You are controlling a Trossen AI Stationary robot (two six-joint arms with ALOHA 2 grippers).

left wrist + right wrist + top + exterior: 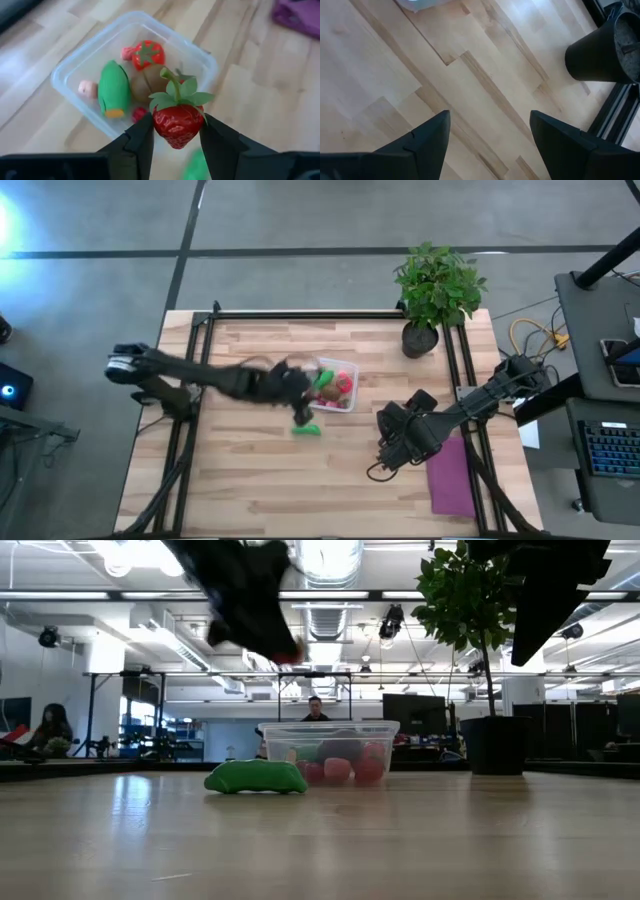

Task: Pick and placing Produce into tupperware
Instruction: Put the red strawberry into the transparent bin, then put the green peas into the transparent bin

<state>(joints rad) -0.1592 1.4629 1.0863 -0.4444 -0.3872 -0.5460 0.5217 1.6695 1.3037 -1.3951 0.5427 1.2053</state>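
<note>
Nearest your low camera, a green toy vegetable (256,777) lies on the wooden table (400,840), just in front of the clear tupperware (330,730). Your left gripper (176,132) has its fingers clamped on a red strawberry (177,125), leafy green top upward, and hangs above the table at the container's near-left edge; in the overhead view it sits just left of the tub (349,367).

Look into the tupperware through the left wrist camera: a green corn-like piece (114,90), a brown kiwi (147,82), a red tomato (148,54), a small pink piece (87,88) and a small red berry (138,114) already lie inside.

Your right gripper (487,135) waits with its fingers spread wide over bare wood, well to the right of the container, beside the purple cloth (450,475). Farther back, the potted plant (435,290) stands at the table's far right corner.
</note>
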